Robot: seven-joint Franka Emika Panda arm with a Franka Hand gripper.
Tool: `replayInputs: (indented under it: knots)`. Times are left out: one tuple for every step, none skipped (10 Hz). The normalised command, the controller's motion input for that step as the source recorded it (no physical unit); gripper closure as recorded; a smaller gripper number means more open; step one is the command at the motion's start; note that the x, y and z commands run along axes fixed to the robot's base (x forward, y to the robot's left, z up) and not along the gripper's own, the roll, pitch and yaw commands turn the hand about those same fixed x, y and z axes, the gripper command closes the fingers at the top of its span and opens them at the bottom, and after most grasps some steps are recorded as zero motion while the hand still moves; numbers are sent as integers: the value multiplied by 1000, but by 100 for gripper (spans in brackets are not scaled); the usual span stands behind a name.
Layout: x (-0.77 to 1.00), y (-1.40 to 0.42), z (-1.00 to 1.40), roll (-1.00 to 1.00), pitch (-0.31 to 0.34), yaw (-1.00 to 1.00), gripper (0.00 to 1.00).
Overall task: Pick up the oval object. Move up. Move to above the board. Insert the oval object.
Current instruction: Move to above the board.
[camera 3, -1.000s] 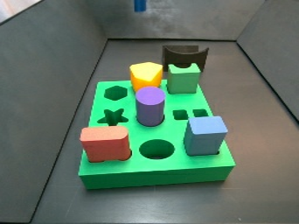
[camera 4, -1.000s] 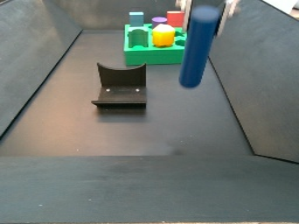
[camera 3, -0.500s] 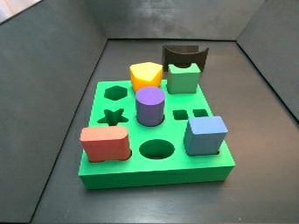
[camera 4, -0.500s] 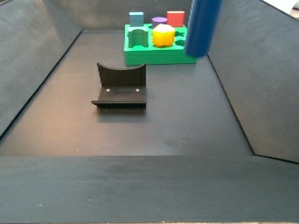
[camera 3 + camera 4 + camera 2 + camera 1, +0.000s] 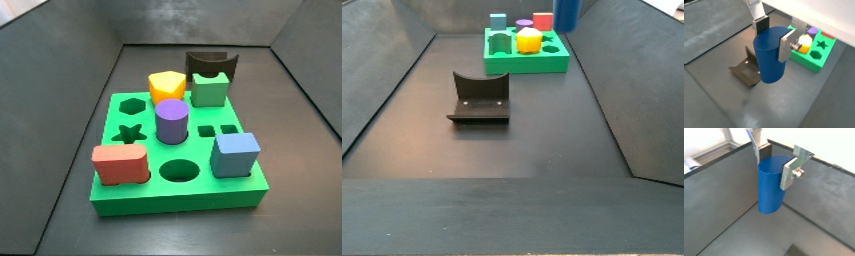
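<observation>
My gripper [image 5: 776,162] is shut on the oval object [image 5: 769,188], a tall dark blue peg that hangs upright between the silver fingers [image 5: 791,172]; the gripper [image 5: 775,36] and the peg [image 5: 771,60] show in both wrist views. In a side view only the peg's lower end [image 5: 567,12] shows at the top edge, high above the floor and near the board [image 5: 527,62]. The board [image 5: 147,195] is a bright green slab with open hexagon [image 5: 132,104], star [image 5: 128,133], oval [image 5: 178,170] and small square [image 5: 210,130] holes. It also shows in a wrist view [image 5: 816,56], off to the side of the peg. The gripper is out of that side view.
On the board stand a yellow block [image 5: 166,85], green block [image 5: 209,91], purple cylinder [image 5: 171,122], light blue cube [image 5: 235,155] and red block [image 5: 120,165]. The fixture [image 5: 478,98] stands on the dark floor, below the peg in a wrist view [image 5: 747,74]. Grey walls enclose the floor.
The peg has risen with my gripper: a second ago most of it showed in a side view, now only its lower end shows at the top edge.
</observation>
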Motion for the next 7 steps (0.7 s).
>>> replayInputs:
  knots:
    - [73, -1000, 71, 0, 103, 98, 100]
    - [72, -1000, 74, -1, 76, 64, 100]
    - [71, -1000, 79, 3, 48, 30, 100]
    - [71, -1000, 81, -9, 39, 27, 100]
    - [72, -1000, 84, -2, 30, 19, 100]
    - [73, -1000, 90, -1, 37, 14, 100]
    - [76, -1000, 93, 4, 47, 8, 100]
